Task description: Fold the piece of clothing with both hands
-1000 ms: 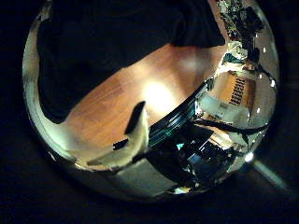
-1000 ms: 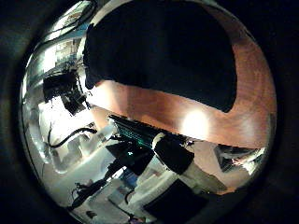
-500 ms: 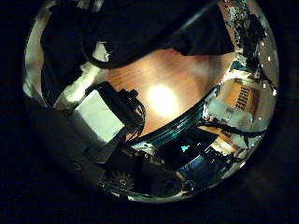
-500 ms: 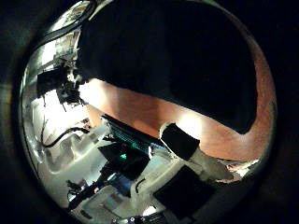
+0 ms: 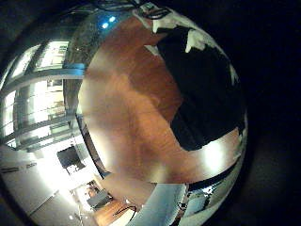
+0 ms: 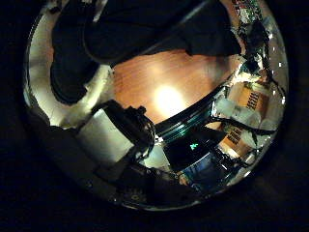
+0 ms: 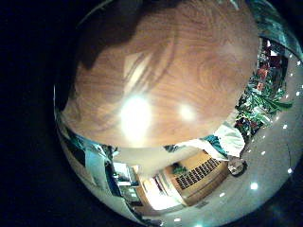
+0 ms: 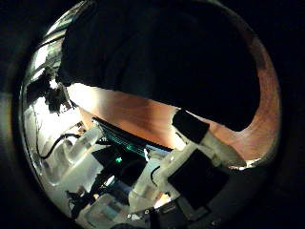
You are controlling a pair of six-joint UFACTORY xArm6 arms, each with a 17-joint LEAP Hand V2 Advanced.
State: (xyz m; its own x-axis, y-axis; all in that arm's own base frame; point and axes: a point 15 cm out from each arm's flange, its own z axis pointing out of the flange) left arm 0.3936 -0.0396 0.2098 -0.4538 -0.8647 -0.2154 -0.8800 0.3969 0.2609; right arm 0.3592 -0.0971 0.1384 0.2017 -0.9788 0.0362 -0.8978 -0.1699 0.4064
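A dark piece of clothing (image 8: 162, 57) lies flat on the wooden table (image 8: 133, 107) and fills much of the right thumb side view, so it is close to that palm. One finger of the right hand (image 8: 202, 141) reaches in toward the cloth's near edge. In the left thumb side view the clothing (image 6: 145, 29) lies beyond a bare strip of table (image 6: 174, 92). The left hand (image 6: 108, 130) bends in from the side, one fingertip at the cloth's edge. The left little finger side view shows the clothing (image 5: 205, 94) beside bare wood. I cannot make out a grip by either hand.
The right little finger side view holds only bare tabletop (image 7: 166, 66) and the room beyond its edge. The table's edge (image 6: 188, 118) runs close under the left palm, with equipment below it.
The left hand's fingers have bent into its thumb side view, toward the cloth's edge. The clothing fills more of the right thumb side view, and the right finger reaches farther in.
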